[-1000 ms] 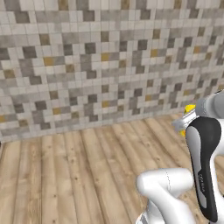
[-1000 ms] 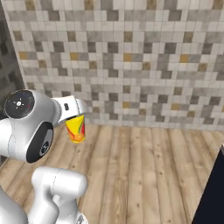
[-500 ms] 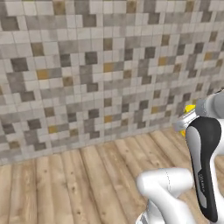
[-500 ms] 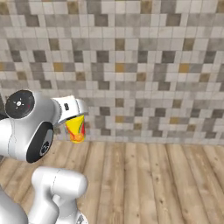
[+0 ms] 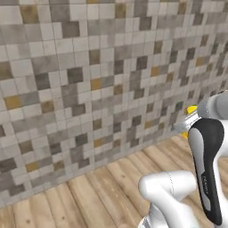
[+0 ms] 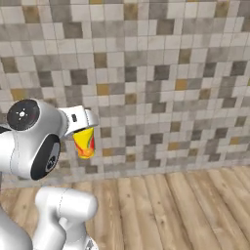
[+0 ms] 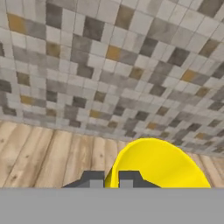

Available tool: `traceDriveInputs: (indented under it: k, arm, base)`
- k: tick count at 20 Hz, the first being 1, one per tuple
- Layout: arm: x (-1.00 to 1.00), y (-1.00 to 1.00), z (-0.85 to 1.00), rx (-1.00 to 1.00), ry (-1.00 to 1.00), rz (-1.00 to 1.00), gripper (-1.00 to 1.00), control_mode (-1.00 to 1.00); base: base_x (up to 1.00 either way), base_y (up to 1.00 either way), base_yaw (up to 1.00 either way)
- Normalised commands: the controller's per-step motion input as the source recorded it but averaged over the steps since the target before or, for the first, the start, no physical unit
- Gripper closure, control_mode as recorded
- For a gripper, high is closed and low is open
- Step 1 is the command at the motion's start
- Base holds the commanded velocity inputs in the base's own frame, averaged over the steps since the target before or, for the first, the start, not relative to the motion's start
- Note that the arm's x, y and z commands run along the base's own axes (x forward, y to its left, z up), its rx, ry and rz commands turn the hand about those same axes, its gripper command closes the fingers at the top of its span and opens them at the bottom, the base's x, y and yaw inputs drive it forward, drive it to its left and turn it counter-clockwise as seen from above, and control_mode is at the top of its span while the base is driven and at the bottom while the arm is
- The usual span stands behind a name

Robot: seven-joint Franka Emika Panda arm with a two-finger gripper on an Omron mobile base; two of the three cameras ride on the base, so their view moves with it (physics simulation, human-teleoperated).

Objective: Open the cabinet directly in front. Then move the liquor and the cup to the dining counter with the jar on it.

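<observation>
The gripper (image 6: 86,131) is pinching the rim of the cup (image 6: 84,142), jaws nearly shut, carrying it aloft before a tiled wall (image 6: 146,73) above a wooden floor (image 6: 161,205); delivery to the dining counter is, I judge, remaining.

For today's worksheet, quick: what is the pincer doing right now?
Pincer: shut on the yellow cup, carried in the air.

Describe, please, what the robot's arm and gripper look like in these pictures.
The arm is glossy white with rounded, tubular links. A long dark panel runs along one link, and a round dark joint cap has a small pale centre. The gripper has a white body and small dark fingertips.
</observation>
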Motion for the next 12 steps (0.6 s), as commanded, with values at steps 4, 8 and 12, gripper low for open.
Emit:
traceDriveInputs:
  k: [4,8,12]
  arm:
    - [0.0,0.0,0.0,0.0,0.0,0.0,1.0,1.0]
    - [0.0,0.0,0.0,0.0,0.0,0.0,1.0,1.0]
    - [0.0,0.0,0.0,0.0,0.0,0.0,1.0,1.0]
  base:
    - [0.9,0.0,-0.63]
    - [0.94,0.0,-0.65]
    - [1.0,0.01,-0.63]
